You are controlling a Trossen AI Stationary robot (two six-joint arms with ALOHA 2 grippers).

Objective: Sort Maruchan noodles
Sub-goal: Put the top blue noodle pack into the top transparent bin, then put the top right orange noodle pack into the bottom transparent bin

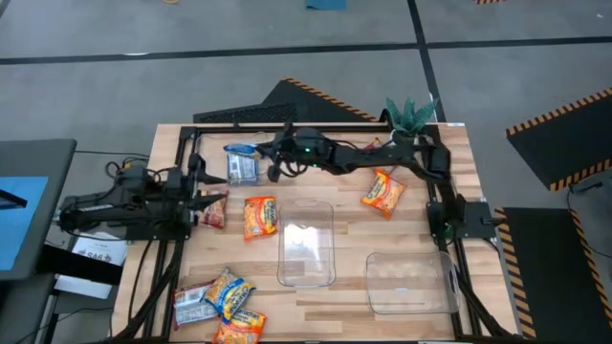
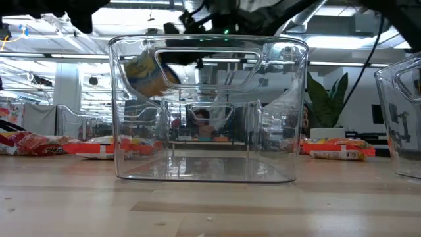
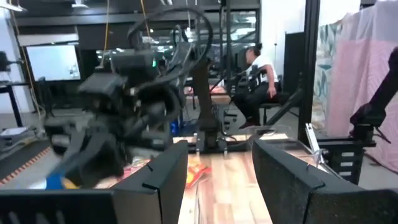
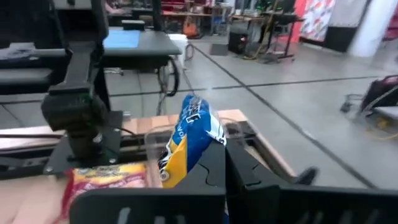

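Observation:
My right gripper point(image 1: 260, 151) hangs over the far left part of the table, shut on a blue Maruchan packet point(image 1: 239, 149), which also shows high up through the clear bin in the low view point(image 2: 146, 74). My left gripper point(image 1: 205, 201) waits open at the table's left side, beside a red-brown packet point(image 1: 214, 213); I see no touch. A silver packet point(image 1: 243, 170) lies in a clear bin at the far left, and two orange packets point(image 1: 259, 217) point(image 1: 382, 193) lie flat on the wood. Several more packets point(image 1: 222, 306) are heaped at the near left corner. My right gripper point(image 4: 225, 158) pinches the blue packet by one end point(image 4: 186, 155) between its two fingers. The packet sticks out beyond the fingertips, its blue-and-yellow face point(image 4: 194, 124) crumpled. It is lifted clear of the table, well above it in the low view.
Three clear plastic bins stand on the table, one in the middle point(image 1: 306, 277), one near right point(image 1: 409, 304) and one far left. A potted plant point(image 1: 409, 117) stands at the far right edge. The black frame rails run along the table's sides. People sit in the room beyond.

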